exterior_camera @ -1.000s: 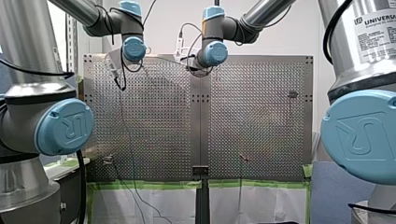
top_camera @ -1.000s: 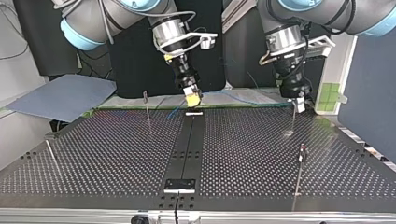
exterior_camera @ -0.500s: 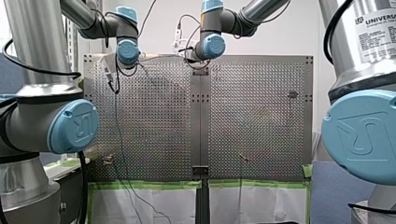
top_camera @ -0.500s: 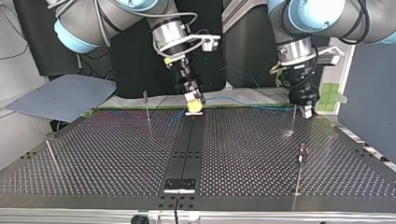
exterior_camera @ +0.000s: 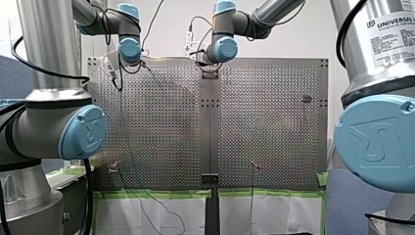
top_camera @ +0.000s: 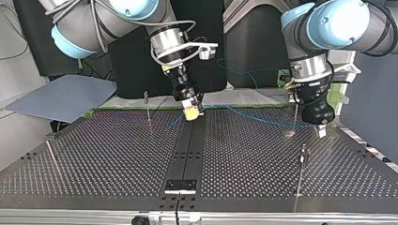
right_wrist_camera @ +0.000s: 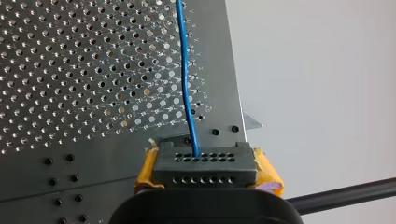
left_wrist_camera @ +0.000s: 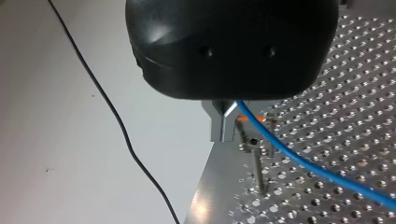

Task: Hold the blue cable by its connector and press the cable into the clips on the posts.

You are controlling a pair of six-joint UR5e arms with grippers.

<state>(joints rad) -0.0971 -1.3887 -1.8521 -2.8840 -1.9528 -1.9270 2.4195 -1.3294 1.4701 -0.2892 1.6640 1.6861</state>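
- Two grippers, one blue cable (top_camera: 263, 123), and four thin posts (top_camera: 147, 107) standing on the table in the top view
- My right gripper (right_wrist_camera: 205, 161) has its yellow pads (right_wrist_camera: 268, 173) clamped on the dark connector (right_wrist_camera: 205, 170), above the table's far middle
- My left gripper (left_wrist_camera: 223, 133) pinches the cable between narrow metal fingers, just beside a post at the top view's right
- The cable runs from the connector across to my left gripper
- The clips on the post tops are too small to make out
- Perforated metal table (top_camera: 103, 159) with green tape (exterior_camera: 156, 194) along one edge; a blue-grey sheet (top_camera: 61, 96) lies beyond it
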